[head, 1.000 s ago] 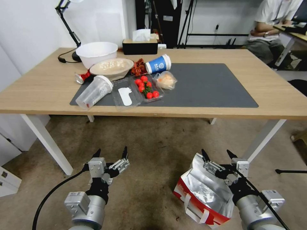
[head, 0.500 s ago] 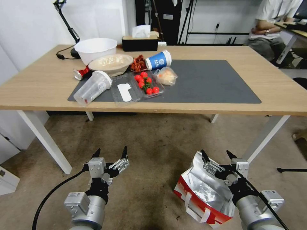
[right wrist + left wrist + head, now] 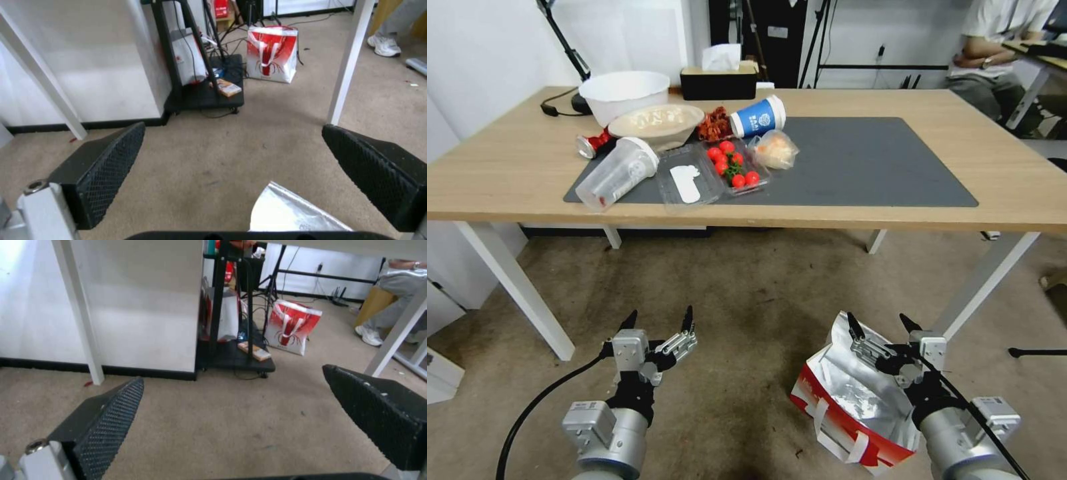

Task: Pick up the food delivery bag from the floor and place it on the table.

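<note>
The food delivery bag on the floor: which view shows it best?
The head view: the food delivery bag sits open on the floor under the open right gripper, foil lining and white straps visible. The right wrist view catches a corner of its foil. The left wrist view looks past it.

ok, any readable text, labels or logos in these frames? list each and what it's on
No text can be read.
Blue cup lying on the table: round white logo, lettering too small.
Food delivery bag on the floor under the right tool: no print legible.
Red-and-white bag behind the table: red lobster-like graphic, no words.
White label in the clear tray: blank.
</note>
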`<state>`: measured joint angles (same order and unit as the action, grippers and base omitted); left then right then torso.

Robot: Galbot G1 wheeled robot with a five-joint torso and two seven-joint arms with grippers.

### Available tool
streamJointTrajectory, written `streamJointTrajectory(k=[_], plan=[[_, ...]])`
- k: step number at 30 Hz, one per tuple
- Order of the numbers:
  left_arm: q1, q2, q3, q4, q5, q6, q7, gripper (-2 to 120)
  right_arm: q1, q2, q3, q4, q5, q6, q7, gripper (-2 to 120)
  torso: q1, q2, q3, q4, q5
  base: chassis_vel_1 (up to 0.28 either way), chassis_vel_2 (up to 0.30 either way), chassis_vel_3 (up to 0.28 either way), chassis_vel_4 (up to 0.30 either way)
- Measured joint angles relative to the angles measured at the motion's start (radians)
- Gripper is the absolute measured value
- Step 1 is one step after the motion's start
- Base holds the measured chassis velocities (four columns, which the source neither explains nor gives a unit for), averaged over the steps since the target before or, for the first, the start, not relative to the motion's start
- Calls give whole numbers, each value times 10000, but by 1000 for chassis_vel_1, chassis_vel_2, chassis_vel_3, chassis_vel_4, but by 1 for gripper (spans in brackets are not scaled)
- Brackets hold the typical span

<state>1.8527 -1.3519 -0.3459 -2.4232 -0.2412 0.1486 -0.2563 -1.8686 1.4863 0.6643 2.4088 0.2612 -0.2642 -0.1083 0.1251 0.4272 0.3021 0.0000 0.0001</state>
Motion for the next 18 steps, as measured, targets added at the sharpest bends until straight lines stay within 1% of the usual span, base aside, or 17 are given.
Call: streamJointTrajectory(k=[6,10,13,18], plan=[[12,22,-6,23,-1,-26,-2,100,5,-11,-6,-2,-15,28,-11,100,-89,-271,-181,-1,0,0,0,0,0],[59,1,8,19,38,-44,0,100,7,-10,-18,-7,-21,53,-11,100,-128,-372,-242,1,0,0,0,0,0],[69,-30,20,15,59,-71,-9,100,-17,-2,-12,54,-195,98,-12,100,-193,-564,-369,-1,-1,0,0,0,0],[70,-33,18,19,62,-93,-19,100,-37,-10,0,58,-352,161,-31,100,-246,-718,-471,1,0,0,0,0,0]])
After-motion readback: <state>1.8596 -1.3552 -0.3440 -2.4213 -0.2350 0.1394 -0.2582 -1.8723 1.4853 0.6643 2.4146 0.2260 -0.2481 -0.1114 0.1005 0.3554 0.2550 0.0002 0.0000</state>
